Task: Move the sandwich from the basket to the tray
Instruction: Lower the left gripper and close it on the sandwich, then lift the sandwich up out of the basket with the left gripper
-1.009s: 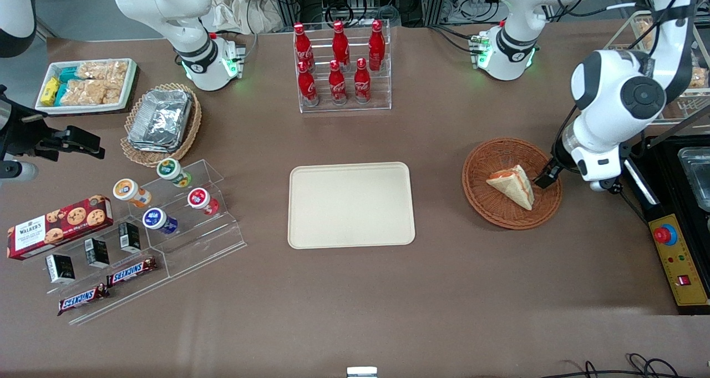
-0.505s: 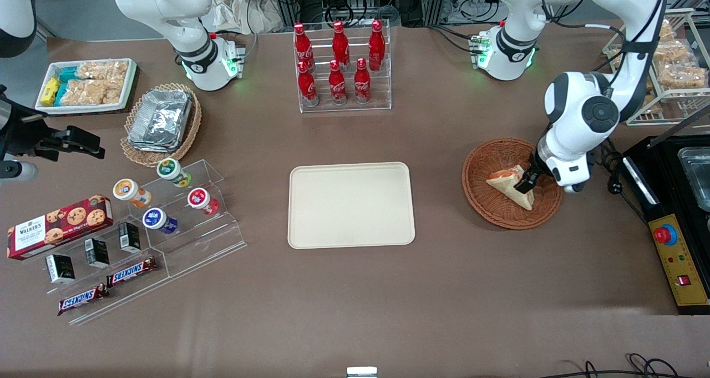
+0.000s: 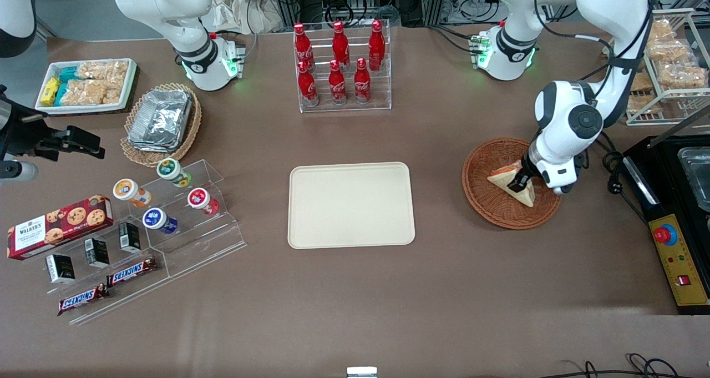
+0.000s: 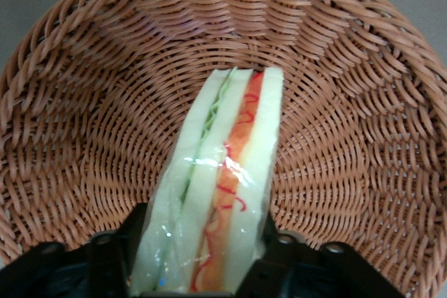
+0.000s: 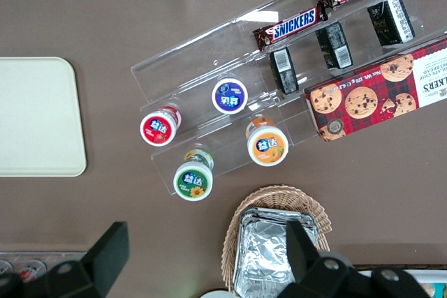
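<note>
Front view, centre: tray (image 3: 351,205) bare, nearer the camera than the basket (image 3: 488,200) at right, well apart; gripper (image 3: 519,182) down in basket w/ fingers (image 4: 112,256) straddling the sandwich (image 4: 216,200), flanking its wrapped faces, not clearly squeezing yet; wedge looks light, soft, film slippery, so grip broad bread faces gently, low on the wedge.

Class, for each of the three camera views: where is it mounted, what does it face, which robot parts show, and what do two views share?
Front view: high, facing both arms across the table; gripper at the triangular white-bread sandwich.
Left wrist view: looks into the round reddish-brown wicker basket; fingers straddle the sandwich.
Right wrist view: looks down on snacks; parked fingers show.
Shared: cream-beige rectangular tray in front and right wrist views.
</note>
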